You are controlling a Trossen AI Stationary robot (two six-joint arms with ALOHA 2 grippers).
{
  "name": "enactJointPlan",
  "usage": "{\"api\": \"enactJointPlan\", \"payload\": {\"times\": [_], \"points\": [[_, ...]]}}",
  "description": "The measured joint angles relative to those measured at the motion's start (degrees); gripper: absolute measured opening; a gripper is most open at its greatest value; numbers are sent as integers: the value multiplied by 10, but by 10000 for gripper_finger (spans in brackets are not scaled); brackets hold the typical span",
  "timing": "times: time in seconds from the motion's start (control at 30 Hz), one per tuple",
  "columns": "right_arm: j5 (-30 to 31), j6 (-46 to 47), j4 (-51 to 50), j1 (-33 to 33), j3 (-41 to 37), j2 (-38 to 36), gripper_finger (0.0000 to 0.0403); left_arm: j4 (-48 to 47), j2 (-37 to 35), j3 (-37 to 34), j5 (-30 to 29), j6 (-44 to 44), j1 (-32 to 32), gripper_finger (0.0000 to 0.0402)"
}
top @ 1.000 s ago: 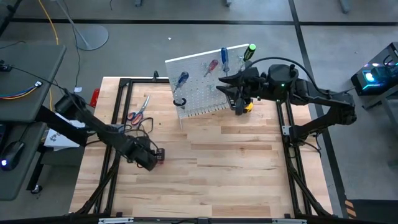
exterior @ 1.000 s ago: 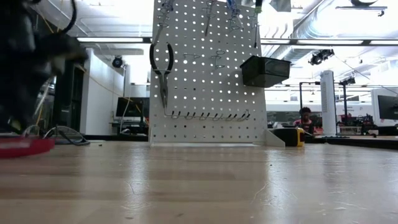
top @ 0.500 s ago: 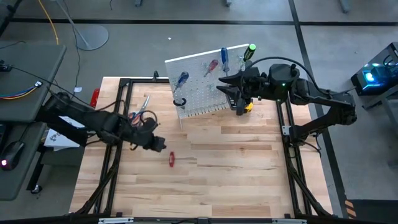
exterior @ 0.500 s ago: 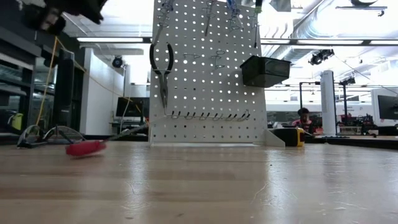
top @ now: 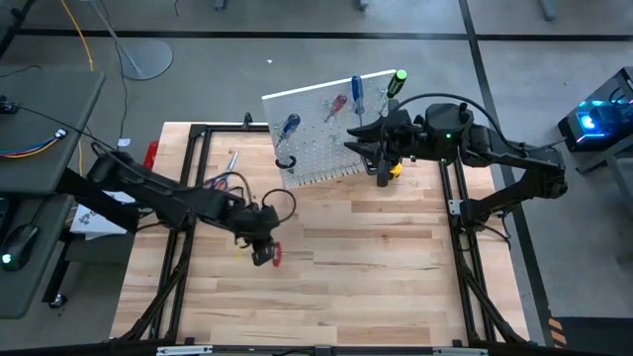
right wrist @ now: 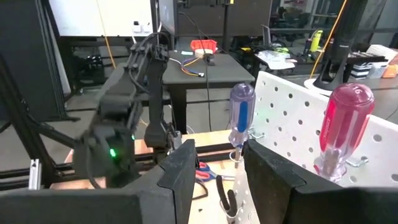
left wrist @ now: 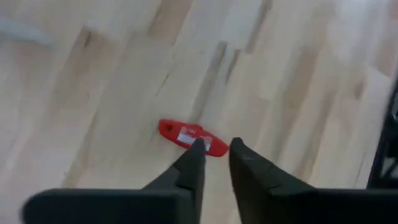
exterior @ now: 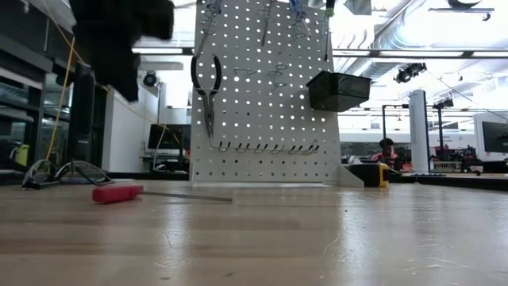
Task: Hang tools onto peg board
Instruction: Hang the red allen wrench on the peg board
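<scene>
Pliers and several screwdrivers hang on peg board; red screwdriver lies on counter before it, left gripper narrowly parted above, empty.

Counted: one peg board; four screwdrivers hung on it, one red screwdriver flat on table; one pliers hung; one black bin; two arms.

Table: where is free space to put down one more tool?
Free: the wood table right of the red screwdriver, in front of the peg board. Crowded: the left edge, with scissors and the left gripper.
</scene>
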Motion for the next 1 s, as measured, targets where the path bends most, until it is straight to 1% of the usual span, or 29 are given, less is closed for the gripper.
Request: {"api": "enactJointPlan", "payload": {"times": [0.13, 0.2, 0.33, 0.47, 0.57, 0.73, 0.87, 1.0], "points": [[-1, 16, -2, 0, 0, 0, 129, -4, 34, 1, 29, -161, 26, 118], [-1, 17, -7, 0, 0, 0, 129, -4, 51, 1, 38, -227, 34, 146], [-1, 17, -22, 0, 0, 0, 129, 19, 89, 1, 39, -312, 40, 191], [-1, 10, -36, 0, 0, 0, 129, 48, 124, 1, 42, -389, 40, 225], [-1, 8, -45, 0, 0, 0, 129, 44, 141, 1, 43, -458, 37, 238], [-1, 6, -54, 0, 0, 0, 129, 48, 169, 1, 36, -549, 26, 241], [0, 2, -59, 0, 0, 0, 129, 63, 205, 1, 38, -581, 19, 241], [0, -9, -69, 0, 0, 0, 129, 49, 234, 4, 41, -605, 20, 241]]}}
